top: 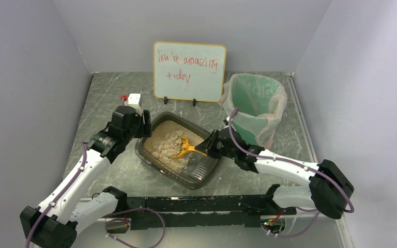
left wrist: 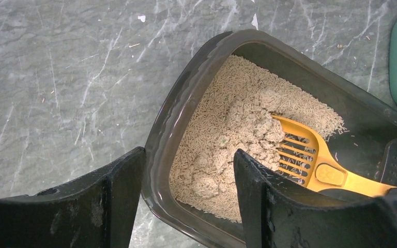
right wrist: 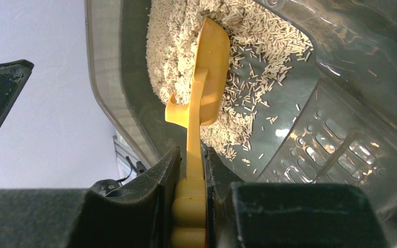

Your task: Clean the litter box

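Litter (left wrist: 222, 119), tan and clumpy, fills smoky litter box (left wrist: 165, 129); right fingers (right wrist: 155, 191) pinch slotted yellow scoop (right wrist: 209, 67), left fingers (left wrist: 119, 201) gape astride the box's 10 o'clock rim.

The grey, white-veined tabletop (top: 108, 98) carried the litter box (top: 188, 182) near its middle, set at a slant to the edges. A whiteboard (top: 189, 71) stood on small feet at the far edge, and a green bin (top: 253, 111) with a clear liner sat toward the far right corner. A small white block (top: 134, 98) sat on the left arm's wrist.
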Robot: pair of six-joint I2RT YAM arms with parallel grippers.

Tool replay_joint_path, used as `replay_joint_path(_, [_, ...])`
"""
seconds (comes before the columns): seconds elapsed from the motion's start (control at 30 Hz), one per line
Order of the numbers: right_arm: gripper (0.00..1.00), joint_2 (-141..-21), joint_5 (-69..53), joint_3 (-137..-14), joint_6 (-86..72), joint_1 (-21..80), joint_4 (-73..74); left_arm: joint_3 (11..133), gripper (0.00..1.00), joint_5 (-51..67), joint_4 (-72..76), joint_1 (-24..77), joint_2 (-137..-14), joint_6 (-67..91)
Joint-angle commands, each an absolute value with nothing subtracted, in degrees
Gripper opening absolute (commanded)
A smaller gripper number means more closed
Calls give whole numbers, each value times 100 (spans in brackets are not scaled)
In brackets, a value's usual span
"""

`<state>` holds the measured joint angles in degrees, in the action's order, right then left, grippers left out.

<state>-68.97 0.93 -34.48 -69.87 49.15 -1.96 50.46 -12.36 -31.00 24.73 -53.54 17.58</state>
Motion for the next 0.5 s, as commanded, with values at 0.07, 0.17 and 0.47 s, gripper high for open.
replay_joint_path(0.07, [0, -7174, -337, -2924, -6858, 4833, -1780, 5023, 68, -1123, -2901, 2494, -5390, 1627])
replay_joint_path(0.17, [0, -7369, -641, -2612, -6928, 4764, -2456, 5014, 68, -1113, -2900, 2495, -5414, 1609])
replay_joint_path(0.47, [0, -7148, -1161, -2023, -6697, 4351, -3332, 5009, 68, -1168, -2900, 2495, -5435, 1599])
